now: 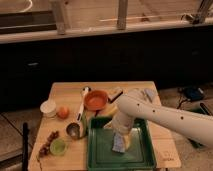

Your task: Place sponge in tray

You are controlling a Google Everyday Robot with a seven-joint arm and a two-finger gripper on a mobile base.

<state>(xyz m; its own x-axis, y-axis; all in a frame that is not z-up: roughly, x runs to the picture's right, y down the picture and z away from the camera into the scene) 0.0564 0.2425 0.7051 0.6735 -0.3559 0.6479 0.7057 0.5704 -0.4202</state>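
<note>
An orange bowl (pixel 96 99) sits mid-counter (pixel 65 92), a white spoon (pixel 82 102) just left of it. Further left are a white cup (pixel 48 107) and an orange (pixel 62 112). Nearer the front stand a metal cup (pixel 73 130) and a green cup (pixel 58 146) (dark berries (pixel 47 144) beside it).

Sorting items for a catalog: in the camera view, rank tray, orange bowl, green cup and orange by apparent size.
1. Tray, gripper over it
2. Orange bowl
3. Green cup
4. Orange, nearly alike with the cup
</note>
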